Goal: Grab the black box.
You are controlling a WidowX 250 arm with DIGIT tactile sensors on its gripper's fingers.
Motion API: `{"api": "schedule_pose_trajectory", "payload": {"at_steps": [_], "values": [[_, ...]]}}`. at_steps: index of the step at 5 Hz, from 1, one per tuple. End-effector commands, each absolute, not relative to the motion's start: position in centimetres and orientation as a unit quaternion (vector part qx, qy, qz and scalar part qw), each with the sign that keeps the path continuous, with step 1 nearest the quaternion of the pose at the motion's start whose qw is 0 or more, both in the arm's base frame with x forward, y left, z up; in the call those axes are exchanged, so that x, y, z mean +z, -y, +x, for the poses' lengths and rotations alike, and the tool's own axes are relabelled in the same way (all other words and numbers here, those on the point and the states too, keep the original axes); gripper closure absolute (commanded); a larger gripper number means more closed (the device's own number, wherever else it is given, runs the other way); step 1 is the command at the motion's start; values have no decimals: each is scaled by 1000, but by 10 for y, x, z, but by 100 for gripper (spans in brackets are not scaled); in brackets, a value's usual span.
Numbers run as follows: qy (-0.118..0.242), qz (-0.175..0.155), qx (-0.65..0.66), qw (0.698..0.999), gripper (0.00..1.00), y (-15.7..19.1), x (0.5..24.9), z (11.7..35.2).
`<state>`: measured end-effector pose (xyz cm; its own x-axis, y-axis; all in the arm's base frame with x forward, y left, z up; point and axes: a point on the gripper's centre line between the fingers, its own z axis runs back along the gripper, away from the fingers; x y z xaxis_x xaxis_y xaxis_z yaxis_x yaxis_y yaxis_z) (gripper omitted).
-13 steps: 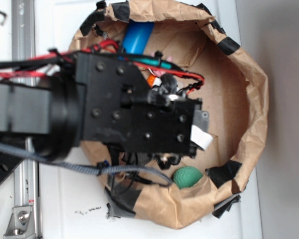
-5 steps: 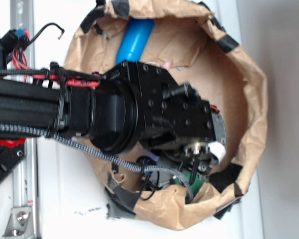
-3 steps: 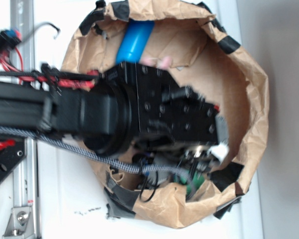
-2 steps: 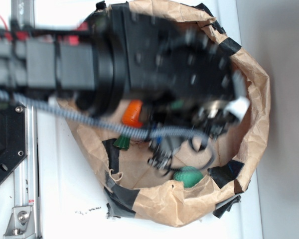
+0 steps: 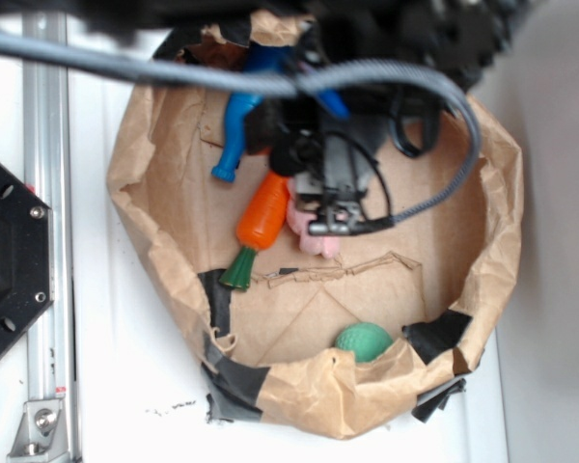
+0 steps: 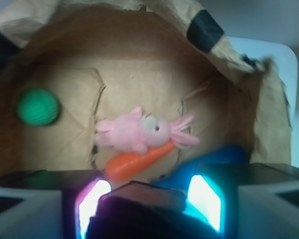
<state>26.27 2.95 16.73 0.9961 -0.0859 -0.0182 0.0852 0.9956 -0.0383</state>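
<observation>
Enclosing wall, brown paper basket [image 5: 502, 222]: holds all the toys. Its floor is bare cardboard wherever the wrist view reaches, and no black box lies on it.
Arm: blurred across the top of the exterior view, with cables looping down over the basket's upper half.
Gripper [image 6: 149, 199]: hangs above the toys without touching them. Its two lit pads [image 6: 92, 201] stand either side of a dark body, so I judge the pincer clamped on it rather than closed on nothing.
Blue toy [image 5: 236, 121]: lies near the basket's top wall, partly under the cables.
Carrot [image 5: 262, 214]: lies on the floor and touches the pink toy.
Pink bunny [image 6: 139, 132]: lies on the floor just beside the carrot, untouched by the pincer.
Green ball [image 5: 364, 341]: sits against the lower wall, well apart from the others.
Black box [image 6: 139, 204]: a glossy dark shape filling the gap between the pads at the bottom of the wrist view. The exterior view does not show it clearly.
Done: the grab itself looks made, and the box appears clear of the floor.
Left: only keeping the hold secure. How firm the grip is cannot be told from the pictures.
</observation>
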Motion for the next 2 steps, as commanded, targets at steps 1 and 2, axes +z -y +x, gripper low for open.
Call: {"api": "schedule_pose_trajectory", "payload": {"at_steps": [1, 2], "values": [[81, 22, -45, 995, 100, -15, 203, 244], [72, 31, -46, 996, 100, -13, 199, 246]]}}
